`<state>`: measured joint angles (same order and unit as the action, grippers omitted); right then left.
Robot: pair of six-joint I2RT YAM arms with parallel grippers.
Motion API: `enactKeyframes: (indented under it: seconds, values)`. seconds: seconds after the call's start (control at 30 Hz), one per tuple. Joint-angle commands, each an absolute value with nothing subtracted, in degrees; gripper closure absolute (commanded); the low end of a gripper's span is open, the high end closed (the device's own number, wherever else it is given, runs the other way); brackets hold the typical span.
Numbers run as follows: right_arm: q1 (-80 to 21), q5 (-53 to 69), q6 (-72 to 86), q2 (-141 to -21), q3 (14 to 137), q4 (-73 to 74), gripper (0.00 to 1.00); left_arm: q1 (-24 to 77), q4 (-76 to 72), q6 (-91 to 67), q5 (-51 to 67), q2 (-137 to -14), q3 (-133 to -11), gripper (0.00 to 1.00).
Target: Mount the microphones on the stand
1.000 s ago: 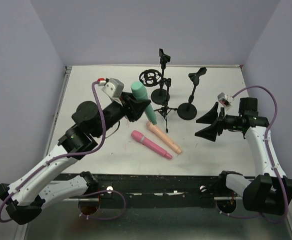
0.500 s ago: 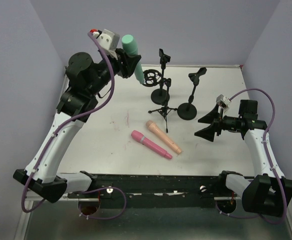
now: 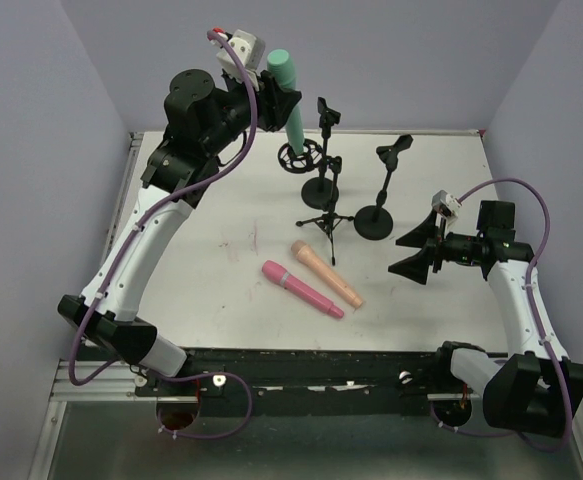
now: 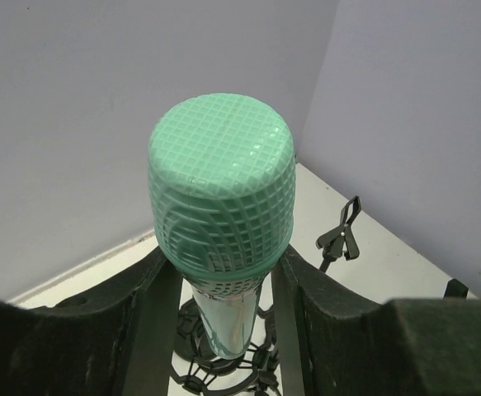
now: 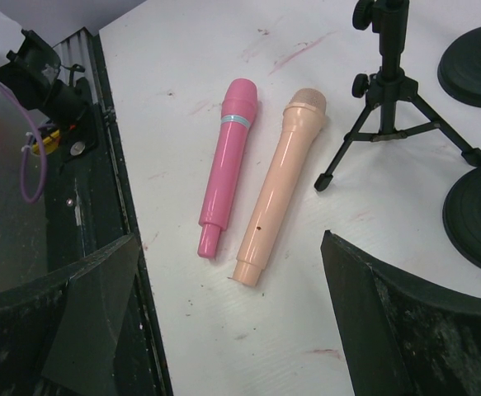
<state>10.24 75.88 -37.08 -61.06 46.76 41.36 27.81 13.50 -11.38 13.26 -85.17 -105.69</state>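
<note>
Three microphones. Teal microphone: upright, head up, clamped in the left gripper, raised over the ring stand near the far edge. Pink microphone and peach microphone lie side by side toward the near edge. Three stands, counting the tripod stand and clip stand. Right gripper: fingers apart, empty, near the right edge.

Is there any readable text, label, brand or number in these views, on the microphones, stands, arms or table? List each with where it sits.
None: no view shows readable text.
The teal-green microphone, held in the left gripper, shows only a moulded grid on its head.
The pink microphone has a pale band and no lettering.
The peach microphone is plain.
The black stands show no markings.
</note>
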Motion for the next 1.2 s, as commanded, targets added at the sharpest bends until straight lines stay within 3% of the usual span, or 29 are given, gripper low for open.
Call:
enactKeyframes:
  seconds: [0.0,0.77,1.17]
  values:
    - [10.55,74.88,-37.44,-60.12,46.23,40.43,0.0,27.77,13.8,-11.34,14.68,-85.61,-105.38,1.0]
    - [10.63,75.06,-37.71,-59.68,46.05,40.78,0.0,26.72,12.92,-11.77,12.13,-87.1,-101.95,1.0]
    - [10.63,75.23,-38.15,-59.5,45.97,41.13,0.0,26.19,13.1,-12.39,19.07,-88.59,-97.83,1.0]
